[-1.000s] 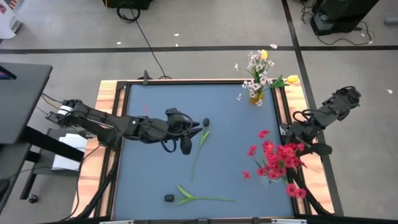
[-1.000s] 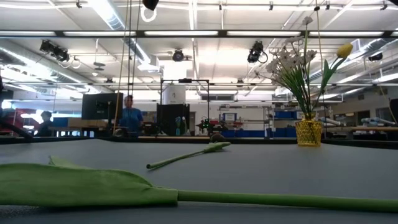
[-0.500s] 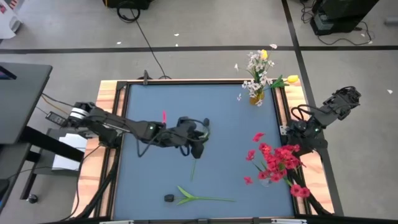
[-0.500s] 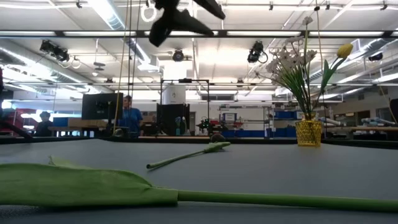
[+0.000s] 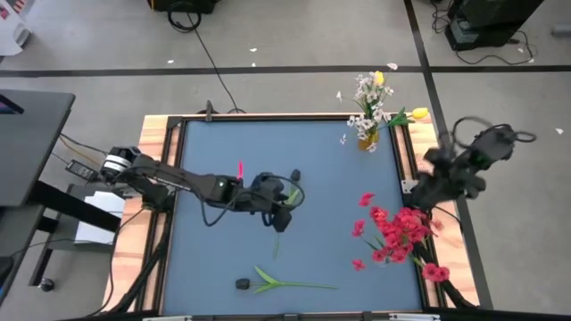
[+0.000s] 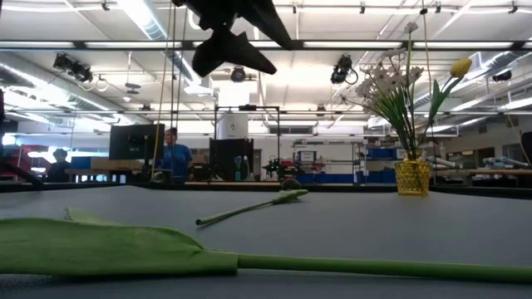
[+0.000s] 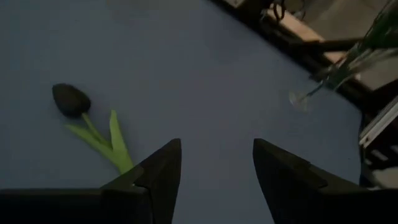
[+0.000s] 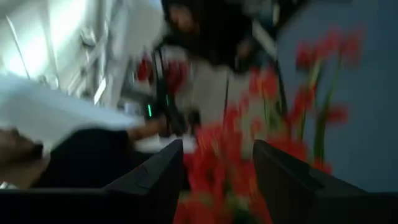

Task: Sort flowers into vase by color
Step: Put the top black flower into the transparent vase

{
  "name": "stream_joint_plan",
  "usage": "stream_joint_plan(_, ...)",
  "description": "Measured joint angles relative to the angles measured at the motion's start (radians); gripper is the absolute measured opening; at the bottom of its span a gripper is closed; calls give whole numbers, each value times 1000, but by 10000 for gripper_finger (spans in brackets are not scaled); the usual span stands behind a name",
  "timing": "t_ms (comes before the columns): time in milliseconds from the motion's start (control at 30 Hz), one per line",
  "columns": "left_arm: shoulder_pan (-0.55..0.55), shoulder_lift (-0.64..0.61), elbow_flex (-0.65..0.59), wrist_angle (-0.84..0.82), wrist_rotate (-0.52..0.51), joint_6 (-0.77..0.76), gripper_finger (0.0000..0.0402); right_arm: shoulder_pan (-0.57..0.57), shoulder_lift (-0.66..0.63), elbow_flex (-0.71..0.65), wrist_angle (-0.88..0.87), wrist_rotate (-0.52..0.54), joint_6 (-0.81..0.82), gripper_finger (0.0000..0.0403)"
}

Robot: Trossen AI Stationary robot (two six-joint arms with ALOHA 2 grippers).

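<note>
I am reaching my left gripper (image 5: 279, 214) out over the middle of the blue table (image 5: 330, 152), and my fingers (image 7: 163, 168) are spread apart with nothing between them. Through my left wrist camera I am looking down on a dark-headed bud (image 7: 70, 99) lying flat on the table, its green leaves (image 7: 107, 140) running back under my left finger. In the high view that bud (image 5: 295, 175) is lying just beyond my gripper, and its stem (image 5: 278, 241) is poking out on the near side of my wrist. In the low view the same stem (image 6: 249, 208) is resting on the table while my gripper (image 6: 229, 37) is hanging high above it.

A second dark-headed bud (image 5: 243, 283) with long leaves (image 5: 268, 278) is lying near the front edge of the table.

My right gripper (image 5: 426, 192) is hovering at the right edge of the table, right by the red blossom clusters (image 5: 399, 234). From my right wrist camera I am seeing those red blossoms (image 8: 233, 149) blurred just past my separated fingers (image 8: 283, 174), with nothing clearly gripped.

At the far right corner, the yellow vase (image 5: 367, 139) is holding white small-blossom sprays (image 5: 368, 94) and yellow tulip buds (image 5: 419, 113).
</note>
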Motion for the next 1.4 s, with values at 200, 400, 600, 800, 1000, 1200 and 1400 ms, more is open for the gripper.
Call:
stream_joint_plan(200, -25, 0, 0, -88, 3, -20, 206, 0, -12, 78, 41, 229, -128, 202)
stream_joint_plan(400, -43, 0, 0, -179, 3, -28, 206, 0, 19, 81, 232, 335, -258, 202)
stream_joint_plan(600, -44, 8, -10, -234, 3, -7, 206, 0, 128, 81, 403, 387, -409, 202)
stream_joint_plan(800, -44, 10, -56, -237, 34, -10, 206, -1, 225, 81, 498, 488, -539, 201)
stream_joint_plan(1000, -53, 10, -126, -240, 51, -93, 206, -1, 308, 81, 539, 607, -556, 201)
stream_joint_plan(1200, -75, 10, -156, -246, 51, -121, 206, -1, 363, 81, 583, 656, -479, 201)
stream_joint_plan(1400, -33, 22, -158, -166, 16, -97, 206, -30, 444, 81, 537, 729, -416, 201)
